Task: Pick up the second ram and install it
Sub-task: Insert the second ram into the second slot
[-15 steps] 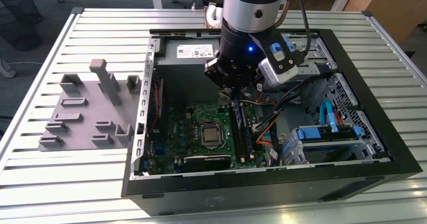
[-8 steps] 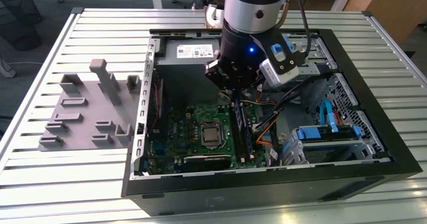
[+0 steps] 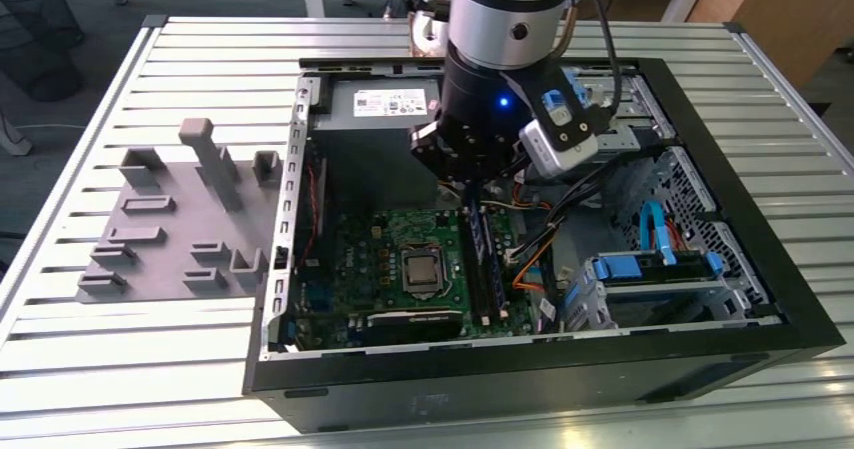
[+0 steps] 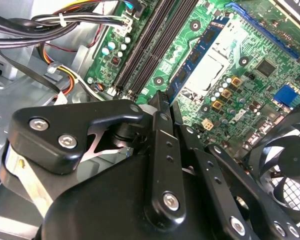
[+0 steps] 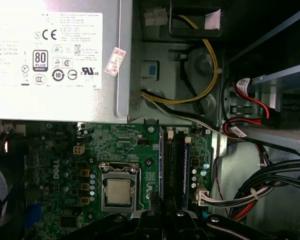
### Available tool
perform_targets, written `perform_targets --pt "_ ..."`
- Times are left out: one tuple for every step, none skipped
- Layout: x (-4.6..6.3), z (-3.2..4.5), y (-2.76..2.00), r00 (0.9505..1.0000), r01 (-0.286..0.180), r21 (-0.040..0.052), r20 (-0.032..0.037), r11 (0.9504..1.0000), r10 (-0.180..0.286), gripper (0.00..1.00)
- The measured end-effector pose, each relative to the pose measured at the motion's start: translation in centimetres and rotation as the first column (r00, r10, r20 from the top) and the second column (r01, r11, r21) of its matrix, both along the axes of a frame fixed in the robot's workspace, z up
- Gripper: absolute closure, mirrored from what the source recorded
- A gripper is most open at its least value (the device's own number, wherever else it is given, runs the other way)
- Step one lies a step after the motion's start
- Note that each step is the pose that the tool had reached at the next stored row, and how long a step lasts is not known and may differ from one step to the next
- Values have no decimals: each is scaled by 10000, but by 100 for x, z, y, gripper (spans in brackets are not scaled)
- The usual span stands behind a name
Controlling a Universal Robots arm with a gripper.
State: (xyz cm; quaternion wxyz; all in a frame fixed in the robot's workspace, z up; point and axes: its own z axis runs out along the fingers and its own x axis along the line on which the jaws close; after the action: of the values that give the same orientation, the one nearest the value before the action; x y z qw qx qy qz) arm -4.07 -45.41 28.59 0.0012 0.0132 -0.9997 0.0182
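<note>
The gripper [image 3: 470, 181] hung over the slots [image 5: 174, 170] inside the computer case [image 3: 747, 299], pinching the second ram [image 3: 477, 254] on edge, so the pushing-in step looked underway and needed careful lining up.

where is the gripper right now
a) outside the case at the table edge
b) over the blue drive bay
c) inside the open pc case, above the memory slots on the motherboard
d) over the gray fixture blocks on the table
c: in the exterior view the gripper reaches down into the open computer case, right over the memory slots on the green motherboard; the gray fixture blocks sit apart, toward the exterior view's left.
</note>
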Motion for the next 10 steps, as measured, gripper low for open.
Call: perform_targets --pt "1 -1 0 10000 4 0 -5 10000 -4 86" --pt "2 -2 0 10000 6 1 -13 10000 -6 86" --pt "3 -2 0 10000 7 0 -24 10000 -7 86" --pt "3 -3 0 10000 9 1 -34 10000 -9 86" --pt "4 -4 0 10000 10 1 -45 10000 -10 86" --pt "5 -6 0 10000 12 1 -50 10000 -12 86" --pt "5 -8 0 10000 12 2 -50 10000 -12 86" --pt "5 -13 0 10000 12 5 -50 10000 -12 86" --pt "5 -17 0 10000 13 4 -50 10000 -13 86" --pt "5 -18 -1 10000 14 0 -52 10000 -14 86"
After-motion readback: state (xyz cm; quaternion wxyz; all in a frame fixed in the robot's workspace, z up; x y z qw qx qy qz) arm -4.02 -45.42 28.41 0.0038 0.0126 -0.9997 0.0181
